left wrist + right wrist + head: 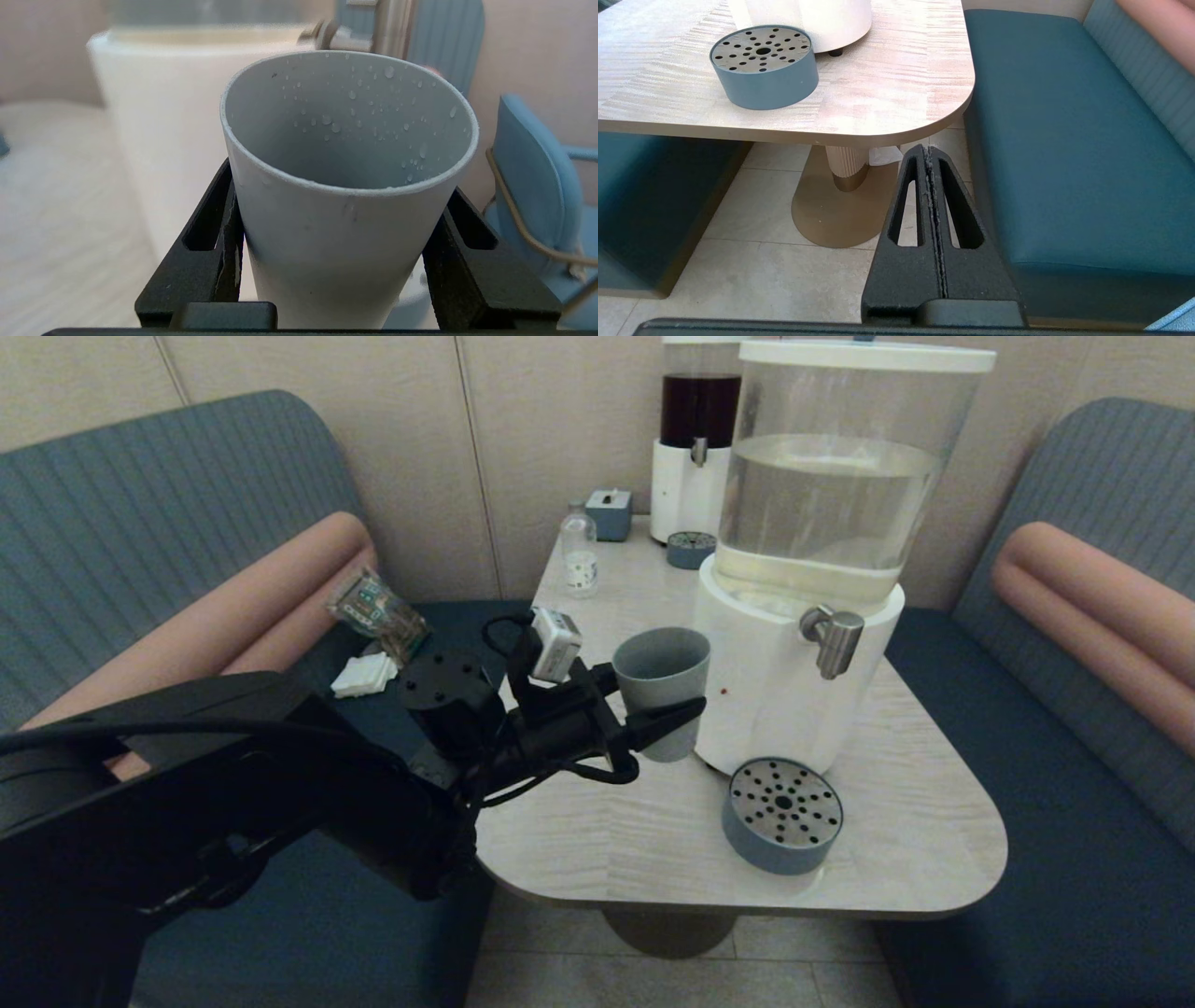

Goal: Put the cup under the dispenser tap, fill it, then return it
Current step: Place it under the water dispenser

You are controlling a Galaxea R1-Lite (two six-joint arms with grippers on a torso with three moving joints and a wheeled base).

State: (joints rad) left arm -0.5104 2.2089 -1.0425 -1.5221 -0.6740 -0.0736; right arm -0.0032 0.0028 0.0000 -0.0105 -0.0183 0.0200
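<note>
The grey-blue cup [661,681] is upright beside the big white-based dispenser [794,663], to the left of its brushed-silver tap [834,637]. My left gripper [667,714] is shut on the cup; both black fingers [210,247] press its sides. Droplets cling to the cup's [345,186] inner wall. Its bottom is in view, held clear of the table. The tap [378,28] shows just beyond the rim. My right gripper [930,151] is shut on nothing, low by the table's front right corner, out of the head view.
A round grey-blue drip tray [782,814] with a perforated top sits on the table [915,784] below the tap. Further back stand a dark-red-liquid dispenser [695,448], a second drip tray [691,549], a small clear bottle [579,555] and a blue box [609,513]. Benches flank the table.
</note>
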